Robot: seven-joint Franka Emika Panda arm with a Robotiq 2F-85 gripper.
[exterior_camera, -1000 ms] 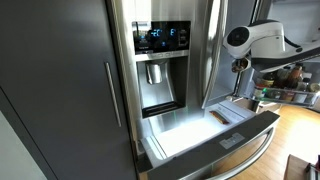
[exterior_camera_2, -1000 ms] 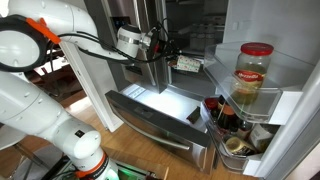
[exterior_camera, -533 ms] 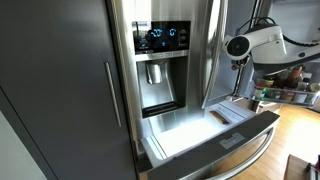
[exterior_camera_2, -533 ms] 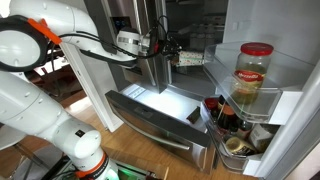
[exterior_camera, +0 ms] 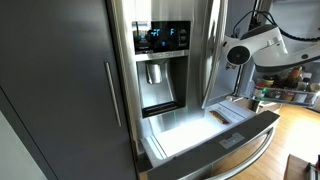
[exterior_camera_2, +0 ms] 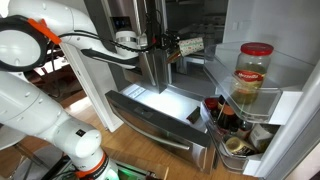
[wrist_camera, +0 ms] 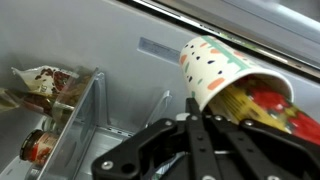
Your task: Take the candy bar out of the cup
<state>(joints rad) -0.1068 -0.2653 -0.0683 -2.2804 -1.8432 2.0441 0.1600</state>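
Steel fronts the open drawer at the bottom of the fridge; on its floor, toward the far right corner, lies the candy bar, a slim brown piece, flat and alone. It is well apart from the cup, which hangs higher up, in front of the open fridge compartment; the bar is outside the cup.

The white arm reaches from the left in an exterior view, and the gripper is closed on the cup and holds it on its side, the mouth pointing left. In the wrist view the black fingers meet at the cup's lower side; the cup is white paper with small red and green marks, tilted, its opening toward the right. Yellow and red colours show at the opening; they are inside the cup.

On the right a door shelf carries a jar with a red lid and yellowish content; more small containers stand in the shelf below it. In an exterior view the arm shows beside the right edge of the fridge, above the drawer; the dispenser glows blue on the door to the left.
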